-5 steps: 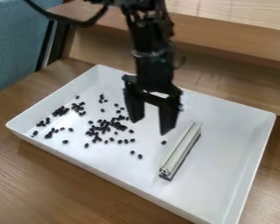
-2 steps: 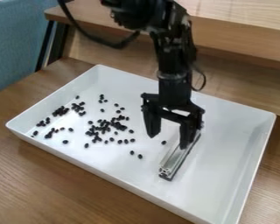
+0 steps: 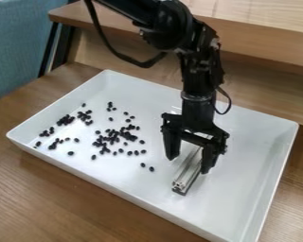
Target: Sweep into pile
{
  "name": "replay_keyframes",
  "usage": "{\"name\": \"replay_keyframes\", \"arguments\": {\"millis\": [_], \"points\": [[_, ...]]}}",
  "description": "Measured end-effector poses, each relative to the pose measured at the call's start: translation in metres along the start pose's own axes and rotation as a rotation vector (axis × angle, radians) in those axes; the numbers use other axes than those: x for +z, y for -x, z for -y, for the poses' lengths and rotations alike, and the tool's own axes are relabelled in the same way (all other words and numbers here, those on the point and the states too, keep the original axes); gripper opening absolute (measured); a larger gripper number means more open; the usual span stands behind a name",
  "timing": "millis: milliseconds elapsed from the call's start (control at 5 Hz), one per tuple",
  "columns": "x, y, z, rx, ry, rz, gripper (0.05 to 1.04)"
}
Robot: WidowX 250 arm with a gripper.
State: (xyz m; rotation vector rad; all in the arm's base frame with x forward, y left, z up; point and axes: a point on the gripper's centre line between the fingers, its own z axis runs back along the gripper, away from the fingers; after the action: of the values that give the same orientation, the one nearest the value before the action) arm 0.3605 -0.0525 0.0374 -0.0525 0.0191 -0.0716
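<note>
See the metal bar (image 3: 188, 174) in the white tray (image 3: 249, 156), right of the black beans (image 3: 112, 138). Looks stiff, likely light and a bit slick; best to pinch both long sides. Note the gripper (image 3: 189, 164), spread wide around it, with nothing held. Mind the near wall (image 3: 116, 185); turn over the open floor (image 3: 245, 179) at right.

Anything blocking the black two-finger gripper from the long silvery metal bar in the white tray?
Nothing visible. The black two-finger gripper hangs open over the long silvery metal bar, a finger on either side. Only the finger nearer the small black beans stands between bar and beans; can't tell what it hides.
</note>
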Motion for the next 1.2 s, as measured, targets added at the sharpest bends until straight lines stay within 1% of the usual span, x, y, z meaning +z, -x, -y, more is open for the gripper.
{"name": "replay_keyframes", "arguments": {"millis": [200,400,600,800,1000,1200], "points": [[-0.008,-0.005,0.004,0.011,-0.002,0.004,0.964],[-0.012,-0.006,0.007,-0.005,-0.009,0.045,0.688],[-0.012,-0.006,0.008,-0.020,-0.008,0.046,0.418],[-0.012,0.001,0.006,-0.065,-0.012,0.022,0.399],[-0.013,0.016,0.000,-0.140,-0.040,-0.006,0.399],[-0.013,0.026,-0.017,-0.170,-0.052,0.013,0.399]]}}
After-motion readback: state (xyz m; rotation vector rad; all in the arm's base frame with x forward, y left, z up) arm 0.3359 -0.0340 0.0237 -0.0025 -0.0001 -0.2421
